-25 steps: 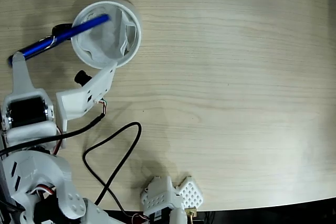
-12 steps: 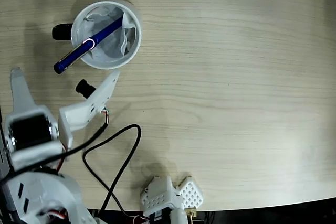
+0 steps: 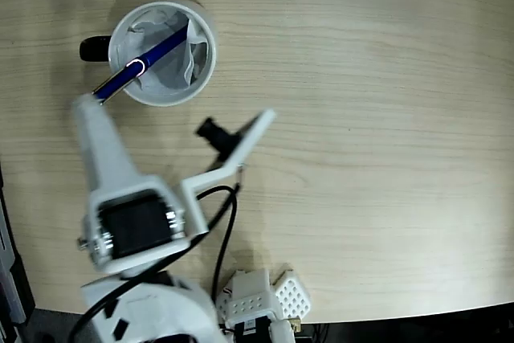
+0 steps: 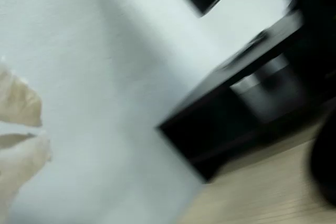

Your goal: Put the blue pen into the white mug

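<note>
The claw [image 3: 173, 114] stands wide and empty; just above it the blue pen [image 3: 144, 62] (glossy, probably slippery) leans inside the white mug [image 3: 205, 54].

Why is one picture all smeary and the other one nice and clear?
The wrist view is smeared with motion blur, showing only vague white and black shapes. The fixed view is sharp: the blue pen leaning in the white mug and the wood grain show crisply, with a soft shadow around the mug.
</note>
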